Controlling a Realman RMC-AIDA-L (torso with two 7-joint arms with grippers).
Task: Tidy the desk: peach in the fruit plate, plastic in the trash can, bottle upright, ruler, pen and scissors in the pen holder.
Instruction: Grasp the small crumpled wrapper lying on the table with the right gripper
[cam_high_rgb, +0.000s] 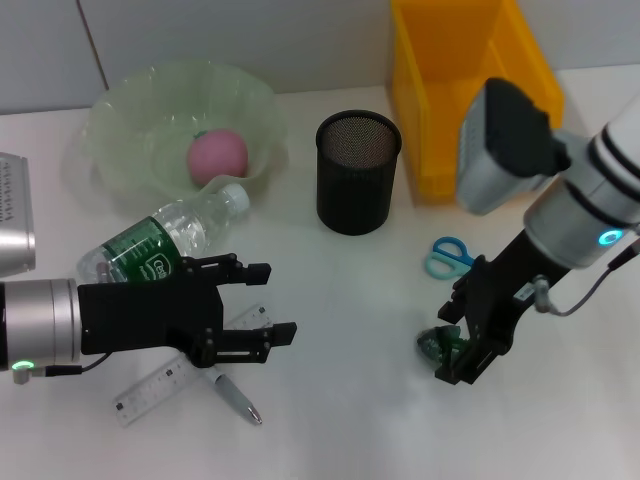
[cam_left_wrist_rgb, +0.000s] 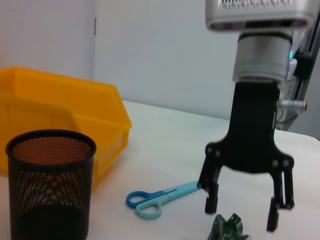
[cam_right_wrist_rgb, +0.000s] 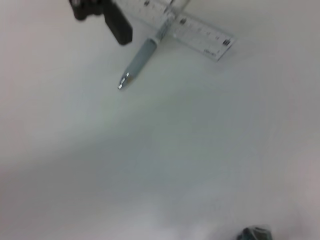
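A crumpled green plastic scrap (cam_high_rgb: 436, 346) lies on the white desk; it also shows in the left wrist view (cam_left_wrist_rgb: 228, 228) and the right wrist view (cam_right_wrist_rgb: 255, 233). My right gripper (cam_high_rgb: 452, 356) is open just above it, fingers either side, seen also in the left wrist view (cam_left_wrist_rgb: 243, 214). My left gripper (cam_high_rgb: 279, 302) is open and empty above the clear ruler (cam_high_rgb: 168, 384) and grey pen (cam_high_rgb: 237, 396). A clear bottle (cam_high_rgb: 160, 240) with a green label lies on its side. A pink peach (cam_high_rgb: 218, 153) sits in the green plate (cam_high_rgb: 120, 120). Blue scissors (cam_high_rgb: 448, 255) lie flat.
A black mesh pen holder (cam_high_rgb: 357, 170) stands at the middle back, with a yellow bin (cam_high_rgb: 465, 90) to its right. A grey device (cam_high_rgb: 15, 215) sits at the left edge. The ruler (cam_right_wrist_rgb: 190, 30) and pen (cam_right_wrist_rgb: 140, 60) also show in the right wrist view.
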